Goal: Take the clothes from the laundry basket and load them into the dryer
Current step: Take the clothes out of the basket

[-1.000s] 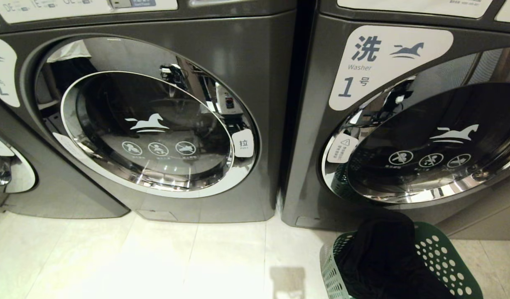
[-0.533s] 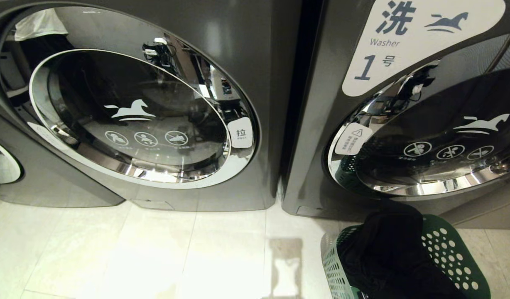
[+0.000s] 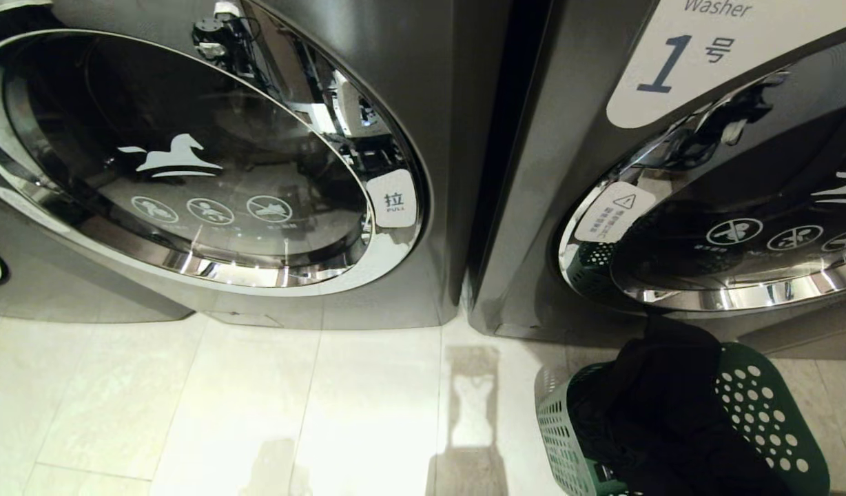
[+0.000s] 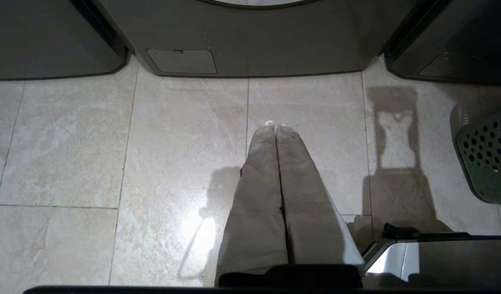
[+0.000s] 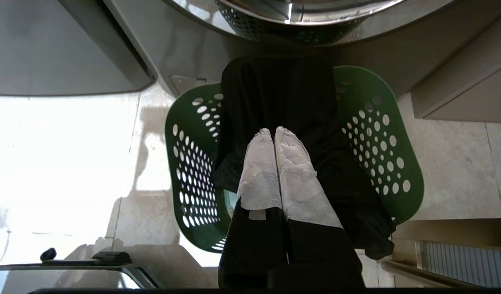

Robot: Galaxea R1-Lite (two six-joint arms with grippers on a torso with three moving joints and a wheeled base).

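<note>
A green perforated laundry basket [image 3: 760, 406] stands on the floor at the lower right of the head view, in front of the right-hand machine. Black clothes [image 3: 657, 413] fill it and hang over its rim. The left-hand grey machine is the dryer [image 3: 437, 138]; its round glass door [image 3: 189, 158] is shut. Neither gripper shows in the head view. My right gripper [image 5: 273, 131] hangs shut and empty above the clothes [image 5: 283, 94] in the basket [image 5: 193, 171]. My left gripper [image 4: 275, 125] is shut and empty over bare floor tiles, with the basket [image 4: 487, 163] off to its side.
The right-hand machine, labelled Washer 1 [image 3: 671, 62], has its door [image 3: 740, 227] shut just behind the basket. A white pull tab [image 3: 394, 198] sits on the dryer door's right rim. Pale floor tiles [image 3: 223, 399] stretch in front of the dryer.
The whole head picture has shifted upward as the camera tipped down and closer to the floor. The machines, basket and clothes have not moved themselves.
</note>
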